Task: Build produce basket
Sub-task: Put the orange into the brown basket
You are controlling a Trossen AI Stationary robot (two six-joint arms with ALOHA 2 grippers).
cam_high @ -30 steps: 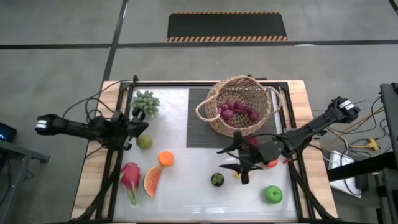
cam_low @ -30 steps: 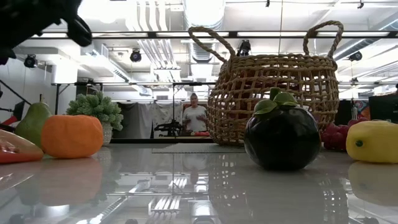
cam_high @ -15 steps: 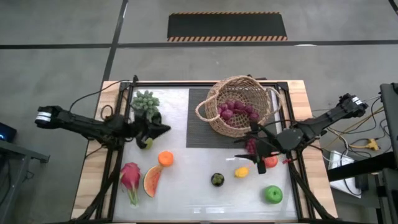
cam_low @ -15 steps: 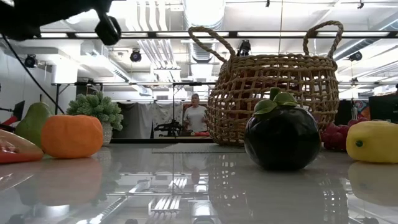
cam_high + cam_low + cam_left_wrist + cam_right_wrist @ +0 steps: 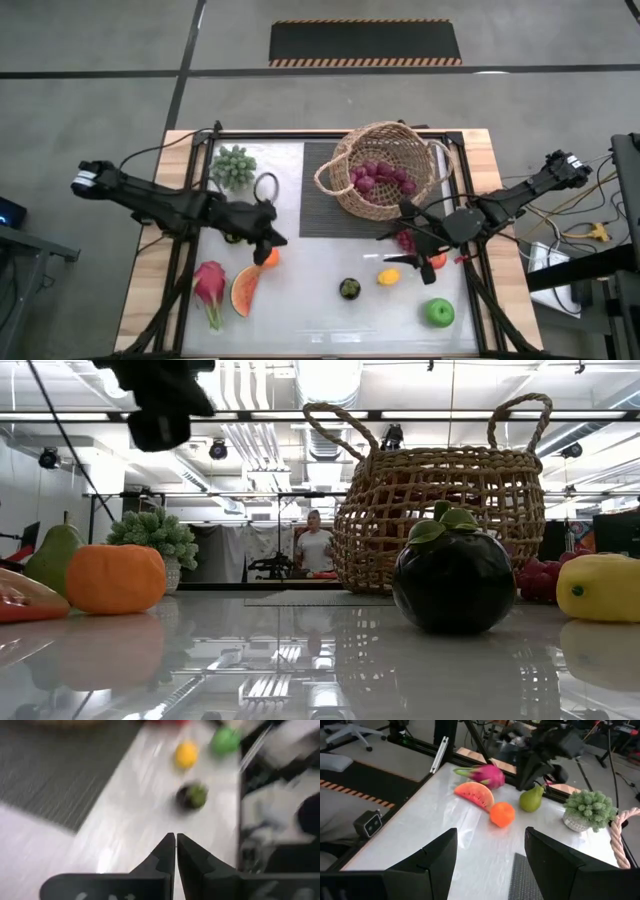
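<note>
The wicker basket [image 5: 385, 168] stands on a dark mat at the far right, with purple grapes [image 5: 380, 178] inside. It also shows in the low view [image 5: 440, 510]. My left gripper [image 5: 270, 240] is shut and empty, hovering well above the orange [image 5: 268, 258]; it also shows in the low view [image 5: 160, 405] and the left wrist view [image 5: 175, 839]. My right gripper [image 5: 412, 248] is open and empty, above the table beside a red grape bunch [image 5: 404, 238] and the tomato [image 5: 437, 262]. Its fingers stand wide apart in the right wrist view [image 5: 490, 851].
On the white table lie a dragon fruit [image 5: 210, 285], a watermelon slice [image 5: 244, 290], a dark round fruit [image 5: 349, 289], a lemon [image 5: 388, 276], a green apple [image 5: 439, 313] and a green bunch [image 5: 233, 165]. A pear [image 5: 50, 558] rests behind the orange [image 5: 115, 578]. A person stands far behind the table.
My left gripper has swung from the table's left side toward the right and near edges, ending over the orange. My right gripper has drawn back from over the lemon toward the right and far edges, then held beside the red grapes. No fruit has moved.
</note>
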